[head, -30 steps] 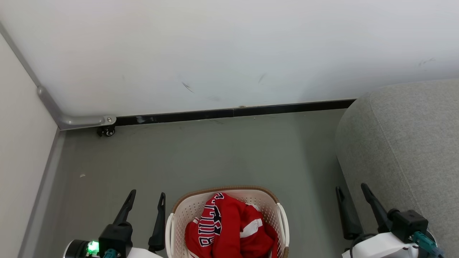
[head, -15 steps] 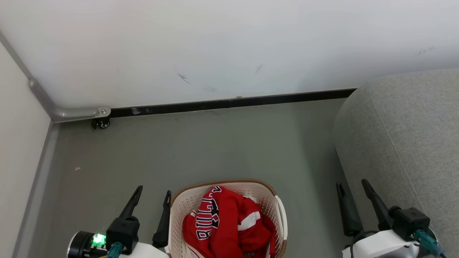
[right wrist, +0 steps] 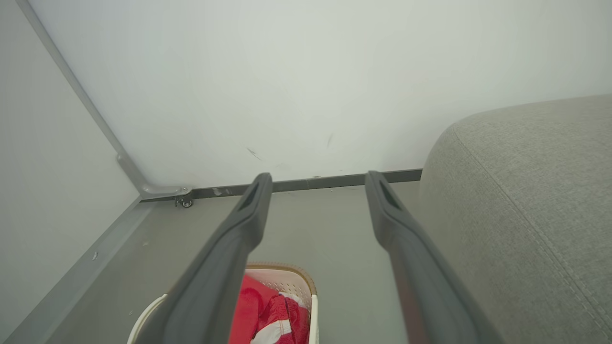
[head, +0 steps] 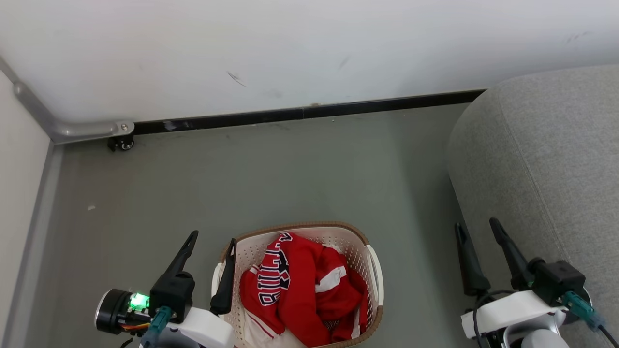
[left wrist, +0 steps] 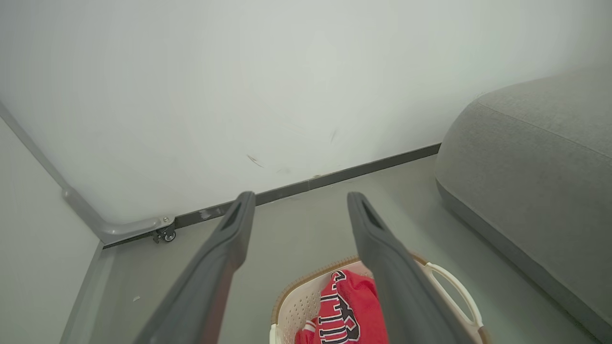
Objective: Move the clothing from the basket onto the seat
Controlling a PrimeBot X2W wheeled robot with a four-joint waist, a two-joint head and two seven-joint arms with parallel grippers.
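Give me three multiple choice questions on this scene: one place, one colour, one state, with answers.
1. The seat lies on which side of the basket? A) robot's left B) robot's right C) underneath it
2. The clothing is mainly A) red B) blue C) green
3. The left end effector is A) shut on clothing B) shut on the basket rim C) open, holding nothing
Answers: B, the grey seat sits at the head view's right; A, red fabric with white trim; C, its fingers stand apart with nothing between.
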